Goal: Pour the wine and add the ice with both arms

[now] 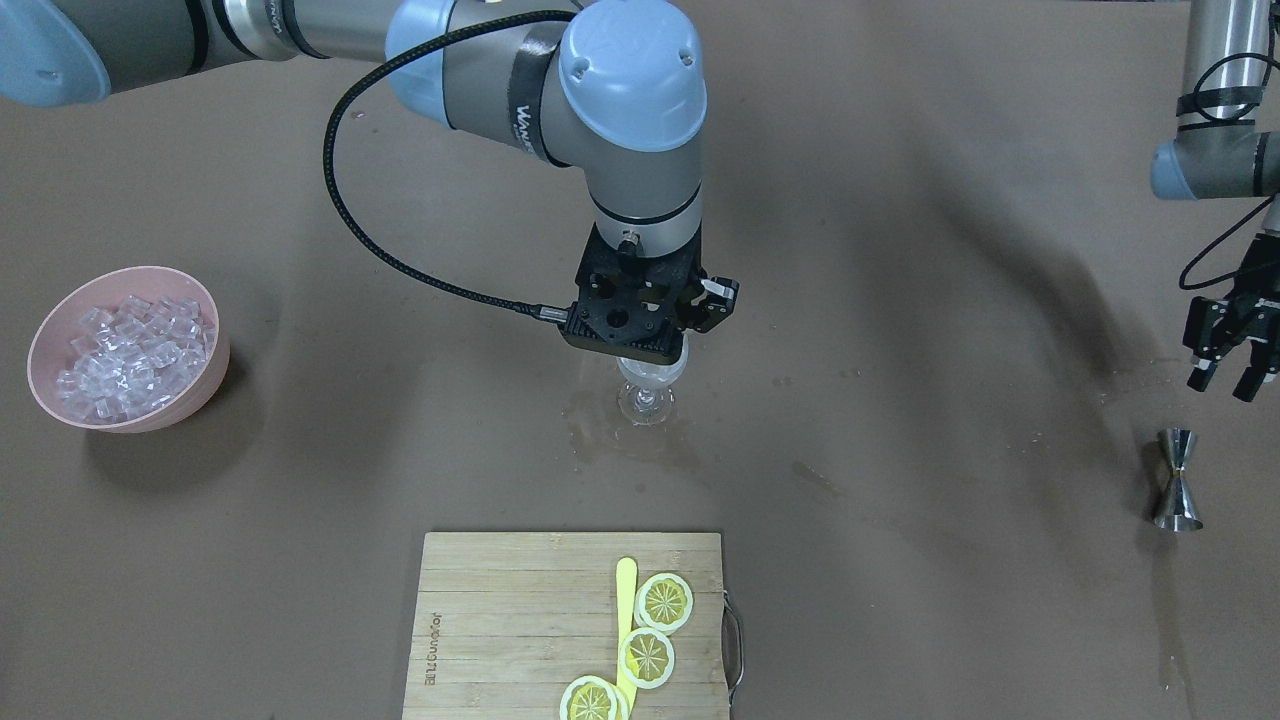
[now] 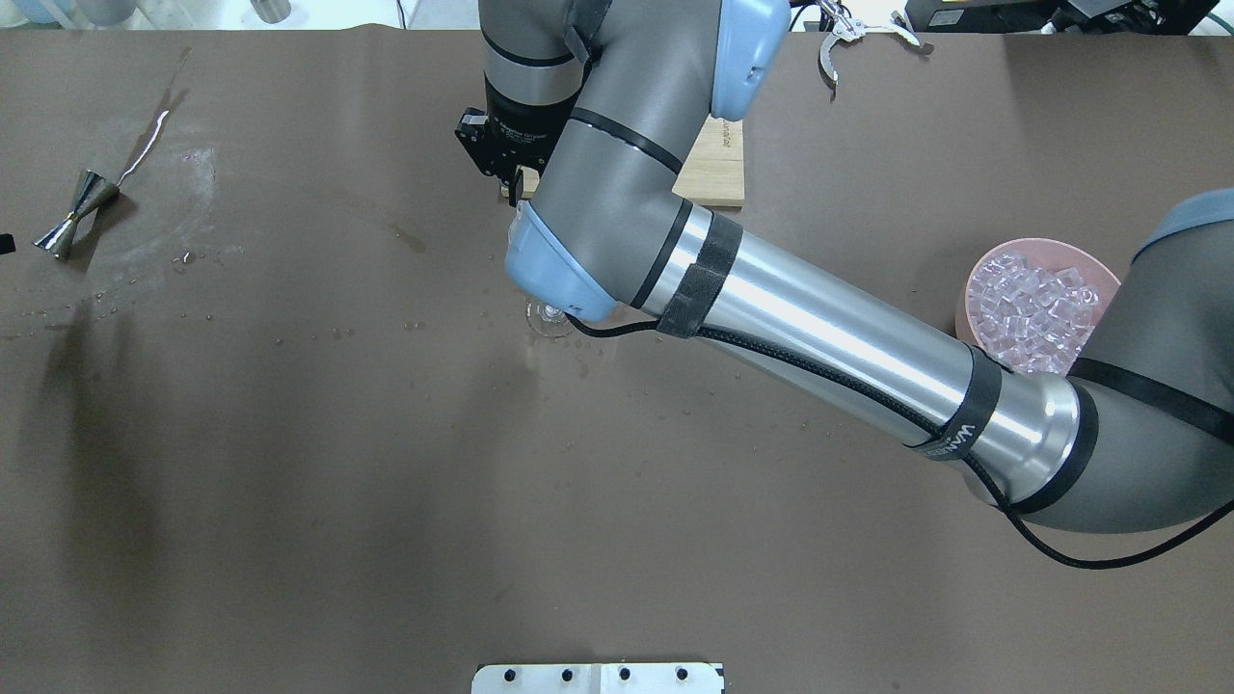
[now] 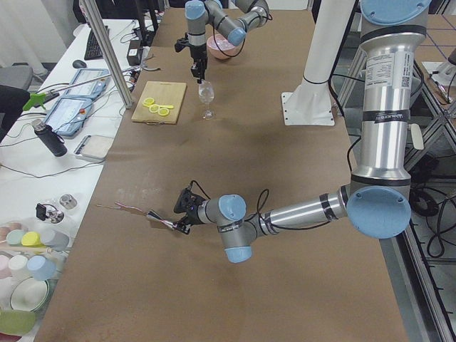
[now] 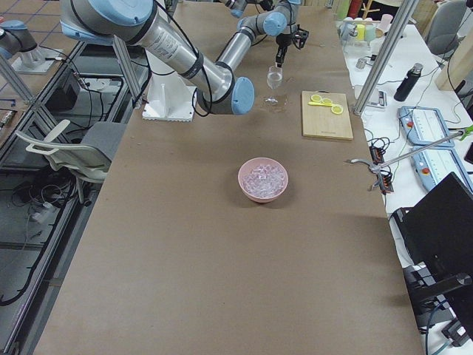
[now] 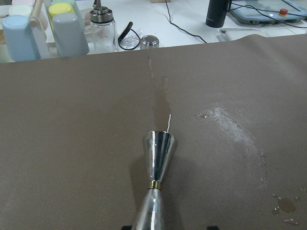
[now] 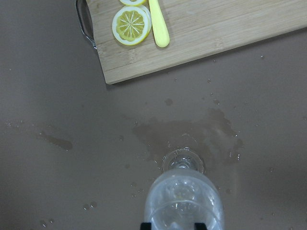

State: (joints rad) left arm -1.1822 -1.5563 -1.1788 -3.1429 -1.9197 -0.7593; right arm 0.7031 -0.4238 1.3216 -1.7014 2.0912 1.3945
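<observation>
The right end effector (image 6: 173, 226) hung directly over the stemmed glass (image 1: 648, 385) at mid-worktop, fingertips apart with a clear ice cube between them, so it read as still holding. The step in hand was probably adding ice. Most of the ice (image 1: 135, 352) lay heaped in the pink bowl (image 1: 205, 385), well apart on the robot's right, though cube-like shapes seemed to sit inside the glass. Whether wine had reached the glass could not be told. Doing this well meant staying centred above the rim, dropping each cube from low down, and lifting straight up so no finger clipped the tall, tippy stem. The left end effector (image 1: 1228, 380) hovered released near the steel jigger (image 1: 1178, 482) lying on its side. The brown worktop (image 1: 900, 300) showed wet patches (image 6: 192, 132) around the glass foot and by the jigger, so the foot might slide. A bamboo board (image 1: 510, 620) carried lemon slices (image 1: 664, 601); cluttered benches with pastel cups (image 5: 69, 33) flanked the worktop.
</observation>
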